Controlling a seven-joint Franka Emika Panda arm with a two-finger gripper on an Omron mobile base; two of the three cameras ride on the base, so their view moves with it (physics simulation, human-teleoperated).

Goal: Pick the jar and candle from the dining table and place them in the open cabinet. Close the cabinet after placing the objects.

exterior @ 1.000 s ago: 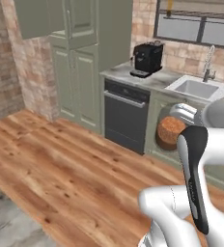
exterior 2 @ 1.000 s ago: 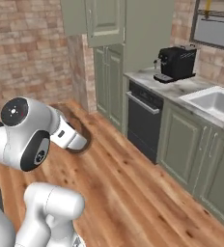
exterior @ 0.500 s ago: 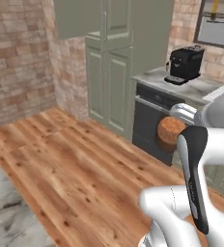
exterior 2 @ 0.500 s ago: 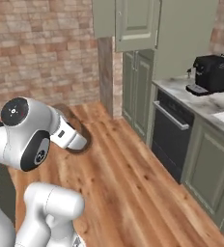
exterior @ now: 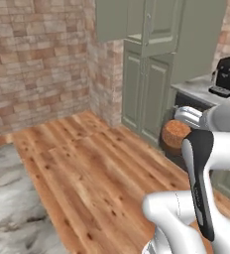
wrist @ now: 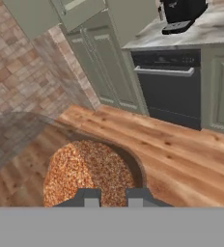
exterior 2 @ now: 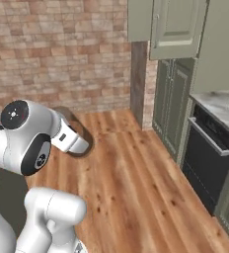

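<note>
Cabinet (exterior: pixel 149 64) has swung from eleven o'clock to one o'clock in my left base view as I turn the base (good, lining up to stow), gripper (wrist: pixel 113 197) clamped on the jar (wrist: pixel 87 173) carried above the floorboards (exterior: pixel 92 173).

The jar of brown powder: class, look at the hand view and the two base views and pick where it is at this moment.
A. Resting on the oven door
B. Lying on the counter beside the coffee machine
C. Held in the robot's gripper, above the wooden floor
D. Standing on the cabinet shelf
C. In the hand view the jar sits between the fingertips of the gripper, with wooden floor behind it.
</note>
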